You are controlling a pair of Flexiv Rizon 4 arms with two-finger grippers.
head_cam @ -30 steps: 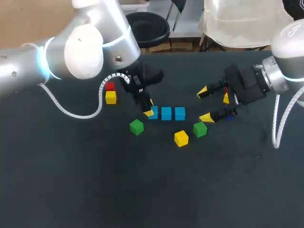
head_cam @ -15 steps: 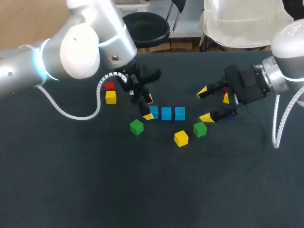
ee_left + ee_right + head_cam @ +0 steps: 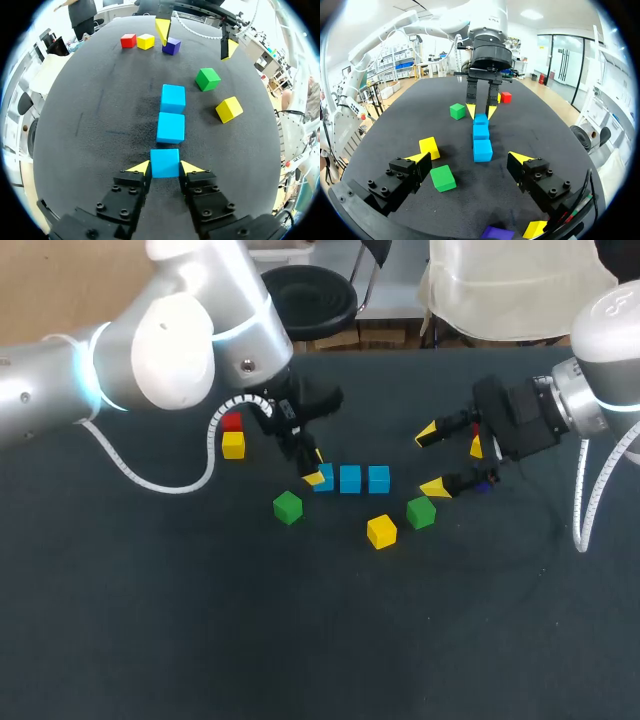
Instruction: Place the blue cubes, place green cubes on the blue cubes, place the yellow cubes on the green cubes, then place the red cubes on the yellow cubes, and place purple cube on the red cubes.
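Note:
Three blue cubes lie in a row on the table: one (image 3: 323, 478) at the left end, a middle one (image 3: 350, 478) and a right one (image 3: 378, 478). My left gripper (image 3: 318, 468) is shut on the left-end blue cube (image 3: 165, 162), a yellow tip against each side. One green cube (image 3: 287, 507) lies in front of it and another (image 3: 421, 512) near a yellow cube (image 3: 381, 531). A red cube (image 3: 232, 423) and a second yellow cube (image 3: 233, 445) sit at the left. My right gripper (image 3: 431, 460) hangs open to the right of the row, with the purple cube (image 3: 486, 483) under its wrist.
A yellow cube (image 3: 476, 447) lies beneath my right arm, beside the purple cube (image 3: 497, 233). The dark table (image 3: 300, 640) stretches wide in front of the cubes.
Half a second ago my left gripper was already at the left-end blue cube, its jaws about as close together as now. My right arm has not moved.

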